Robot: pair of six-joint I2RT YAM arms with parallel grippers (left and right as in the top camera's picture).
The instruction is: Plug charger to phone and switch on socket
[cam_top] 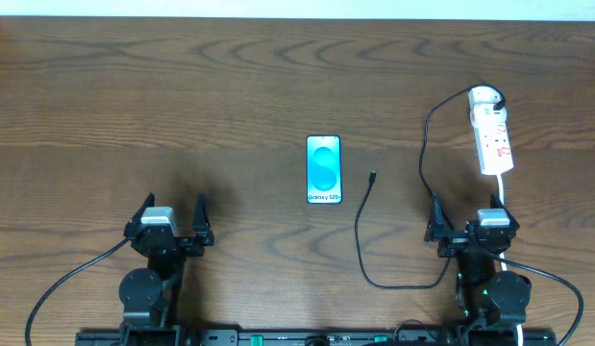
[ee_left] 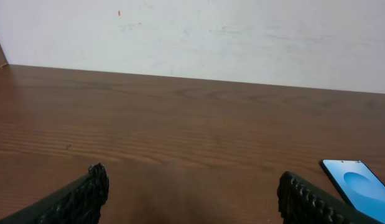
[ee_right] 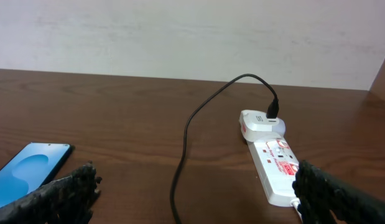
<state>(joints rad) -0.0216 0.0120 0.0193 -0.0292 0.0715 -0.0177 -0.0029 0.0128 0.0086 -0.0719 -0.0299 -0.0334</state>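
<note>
Overhead: the slim black-bezelled phone with a blue-and-white screen (cam_top: 323, 169) lies mid-table. The thin black charger cable (cam_top: 360, 235) ends in its small plug tip (cam_top: 373, 176) just beside the phone at 3 o'clock. The white, red-marked power strip (cam_top: 493, 135) sits at 12 o'clock from the right gripper (cam_top: 473, 213). That and the left gripper (cam_top: 172, 207) both gape wide, empty.

Left wrist: brown wooden table (ee_left: 180, 112), phone corner at 4 o'clock.

Right wrist: strip at 4 o'clock. Best pinch the cable close behind the tip — squarely — so it likely enters the phone's 6 o'clock edge straight.
</note>
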